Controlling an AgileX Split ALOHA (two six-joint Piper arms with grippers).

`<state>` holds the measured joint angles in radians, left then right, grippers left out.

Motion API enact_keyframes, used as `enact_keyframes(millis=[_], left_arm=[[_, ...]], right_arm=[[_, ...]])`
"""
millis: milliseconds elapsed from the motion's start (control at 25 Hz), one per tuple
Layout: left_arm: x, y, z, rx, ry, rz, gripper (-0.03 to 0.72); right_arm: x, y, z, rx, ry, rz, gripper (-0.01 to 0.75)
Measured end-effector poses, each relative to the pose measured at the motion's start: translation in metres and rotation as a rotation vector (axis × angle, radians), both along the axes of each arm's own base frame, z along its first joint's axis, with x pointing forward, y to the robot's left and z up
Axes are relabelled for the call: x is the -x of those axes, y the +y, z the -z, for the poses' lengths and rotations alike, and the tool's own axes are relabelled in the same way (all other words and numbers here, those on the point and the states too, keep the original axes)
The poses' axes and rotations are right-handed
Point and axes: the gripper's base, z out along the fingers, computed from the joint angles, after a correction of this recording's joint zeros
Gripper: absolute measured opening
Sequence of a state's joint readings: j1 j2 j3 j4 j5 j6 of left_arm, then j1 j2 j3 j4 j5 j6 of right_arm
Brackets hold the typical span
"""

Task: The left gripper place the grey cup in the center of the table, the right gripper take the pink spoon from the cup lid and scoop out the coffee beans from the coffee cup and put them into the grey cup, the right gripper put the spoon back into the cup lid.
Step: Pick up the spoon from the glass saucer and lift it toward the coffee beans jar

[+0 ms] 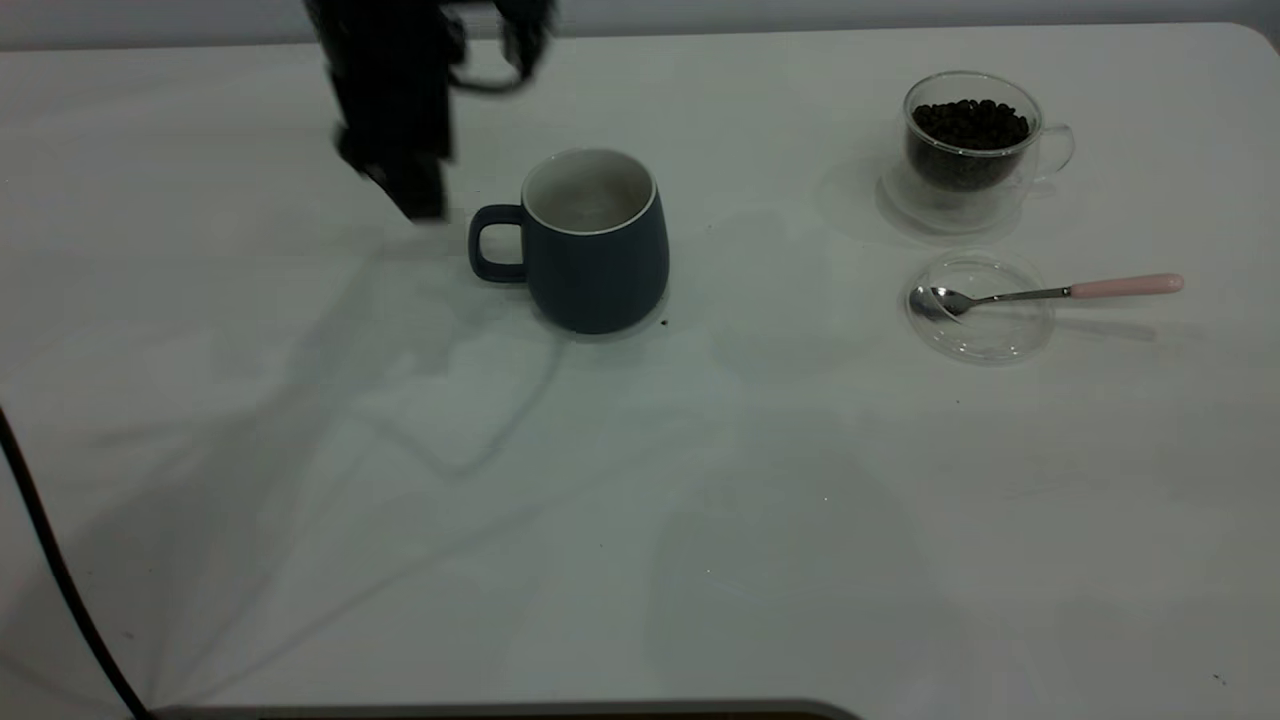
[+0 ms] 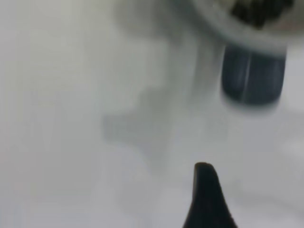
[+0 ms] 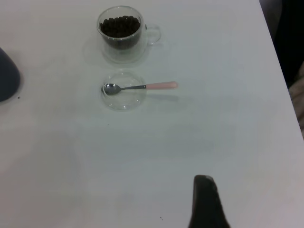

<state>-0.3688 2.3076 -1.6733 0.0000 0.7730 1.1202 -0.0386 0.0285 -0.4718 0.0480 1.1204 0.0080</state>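
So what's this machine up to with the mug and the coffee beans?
The left tool hangs just beside the grey cup's handle; the cup stands alone near the middle of the table. The pink spoon lies with its bowl in the cup lid, untouched. The coffee cup behind it is full of coffee beans. No scooping has started.

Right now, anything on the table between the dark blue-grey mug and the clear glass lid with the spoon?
Nothing. In the exterior view the white tabletop between the dark blue-grey ceramic mug and the round clear glass lid is bare apart from shadows and tiny specks.
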Motion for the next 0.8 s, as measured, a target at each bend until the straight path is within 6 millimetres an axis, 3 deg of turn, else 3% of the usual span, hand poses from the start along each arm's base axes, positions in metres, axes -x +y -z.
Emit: enact_keyframes(millis=[200, 320, 520, 800], left_arm=[[0.009, 0.009, -0.065, 0.005, -0.043, -0.184, 0.567], [0.025, 0.015, -0.115, 0.037, -0.068, -0.329, 0.567], [0.067, 0.032, -0.193, 0.068, -0.065, -0.559, 0.567], [0.129, 0.055, -0.288, 0.311, -0.244, -0.855, 0.567]], right_arm=[[0.000, 0.000, 0.000, 0.000, 0.000, 0.000, 0.536], [0.000, 0.000, 0.000, 0.000, 0.000, 0.000, 0.536], [0.000, 0.000, 0.000, 0.000, 0.000, 0.000, 0.536], [0.000, 0.000, 0.000, 0.000, 0.000, 0.000, 0.536]])
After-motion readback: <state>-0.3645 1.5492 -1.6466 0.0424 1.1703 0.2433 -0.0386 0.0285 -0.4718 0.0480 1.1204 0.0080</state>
